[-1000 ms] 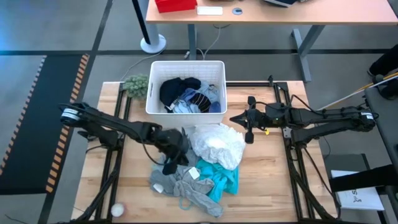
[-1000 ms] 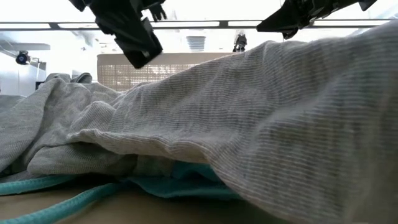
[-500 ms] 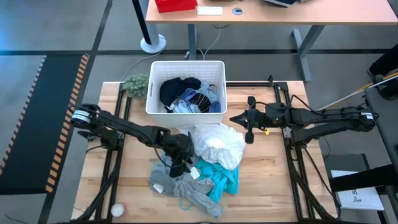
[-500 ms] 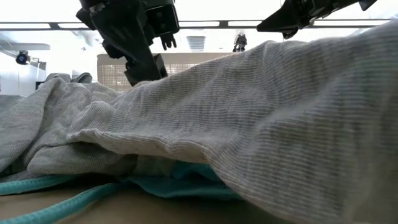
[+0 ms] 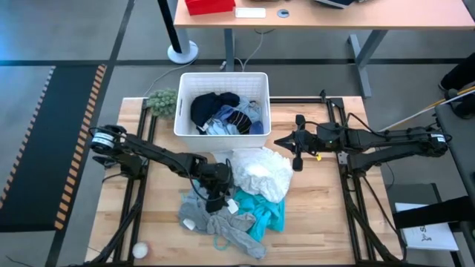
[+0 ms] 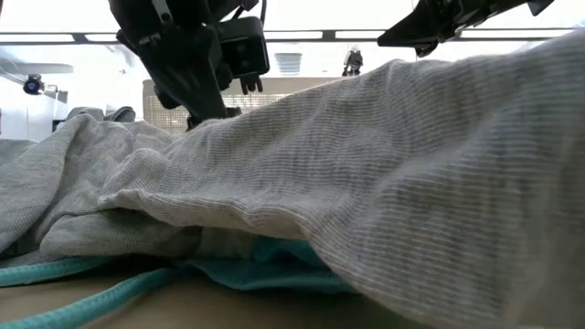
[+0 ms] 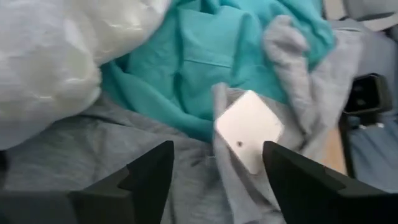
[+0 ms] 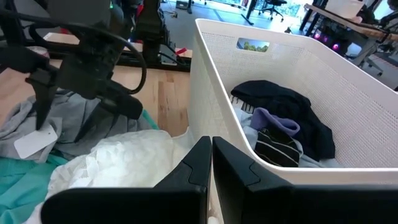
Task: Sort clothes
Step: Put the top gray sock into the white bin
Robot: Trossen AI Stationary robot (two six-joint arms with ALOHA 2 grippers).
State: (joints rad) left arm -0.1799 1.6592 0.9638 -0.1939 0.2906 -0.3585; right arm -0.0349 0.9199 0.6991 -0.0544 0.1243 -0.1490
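Observation:
A pile of clothes lies on the table's middle: a big white garment, a teal piece and a grey piece with a white tag. My left gripper stands open, pointing down, low over the grey piece, its fingers either side of the tag in the left wrist view. My right gripper is shut and hangs beside the white garment's right edge, holding nothing. A white bin at the far side holds dark and striped clothes. My left gripper's open fingers come from above at the grey piece near its tag. A ridge of grey cloth hides the fingertips in the low view, so I cannot tell whether they touch the cloth.
A small green plant sits left of the bin. A small white ball lies at the near left corner. Bare wood shows on the table's left and right of the pile.
My left gripper has moved toward the table's right edge and gone down toward the grey piece, and its fingers have spread open. The clothes lie as before.

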